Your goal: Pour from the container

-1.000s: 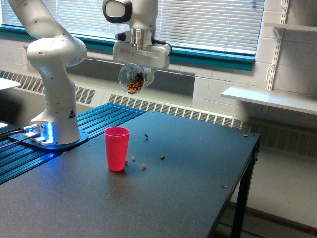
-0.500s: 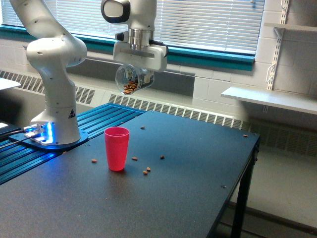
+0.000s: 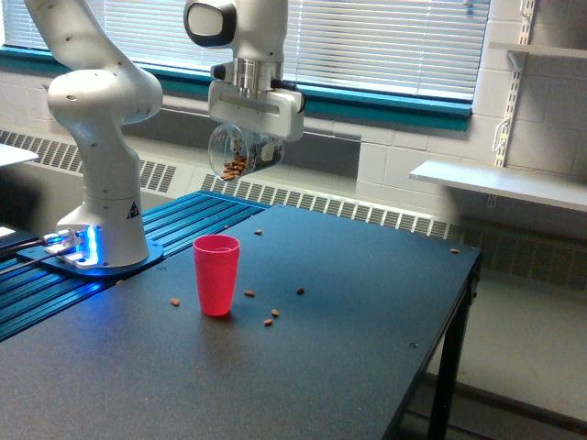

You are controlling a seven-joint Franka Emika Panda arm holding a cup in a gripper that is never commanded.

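In the exterior view my gripper (image 3: 249, 139) is shut on the container (image 3: 235, 155), a clear round jar tipped on its side with its mouth toward the view's left. Brown nut-like pieces lie inside it near the mouth. It hangs well above the black table (image 3: 348, 302), above and slightly right of a red cup (image 3: 216, 274) that stands upright. Loose brown pieces (image 3: 271, 317) lie scattered on the table around the cup.
The arm's white base (image 3: 101, 215) stands on a blue ribbed platform (image 3: 174, 225) at the view's left. The table's right edge drops off near a white wall shelf (image 3: 500, 183). One stray piece (image 3: 454, 248) lies at the far right corner.
The gripper and the container have shifted a little to the view's left and tipped further. Pieces that were bouncing on the table now lie in new spots around the red cup.
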